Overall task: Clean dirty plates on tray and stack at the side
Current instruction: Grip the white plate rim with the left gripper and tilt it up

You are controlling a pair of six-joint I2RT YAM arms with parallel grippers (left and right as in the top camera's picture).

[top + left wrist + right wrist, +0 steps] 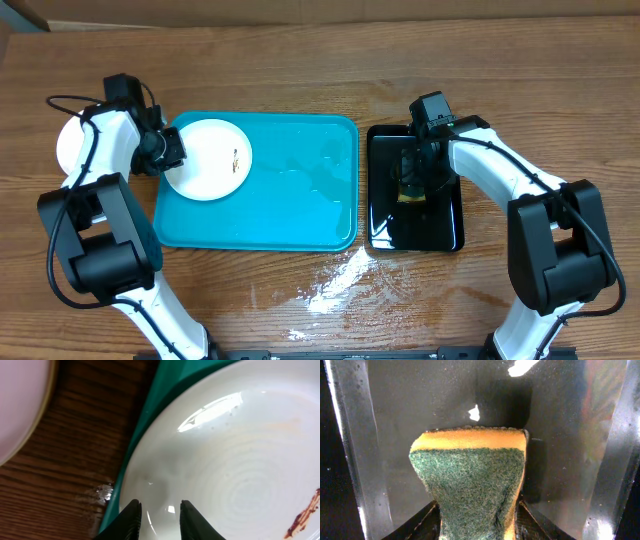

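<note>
1. The tray (pixel 300 215) is plain turquoise-blue.
2. The plate (pixel 208 160) in its far left corner is white, with a dark reddish-brown smear and tiny dark specks.
3. The second plate (pixel 66 150), left of the tray, is whitish with a tan edge.
4. The small tray (pixel 440 225) on the right is glossy black.
5. The sponge (pixel 470 485) is orange-yellow with a mottled dark green face.
6. The desk (pixel 300 70) is brown with wood grain.

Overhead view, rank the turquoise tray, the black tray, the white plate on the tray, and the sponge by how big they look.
1. turquoise tray
2. black tray
3. white plate
4. sponge, partly hidden, but clearly the smallest
</note>
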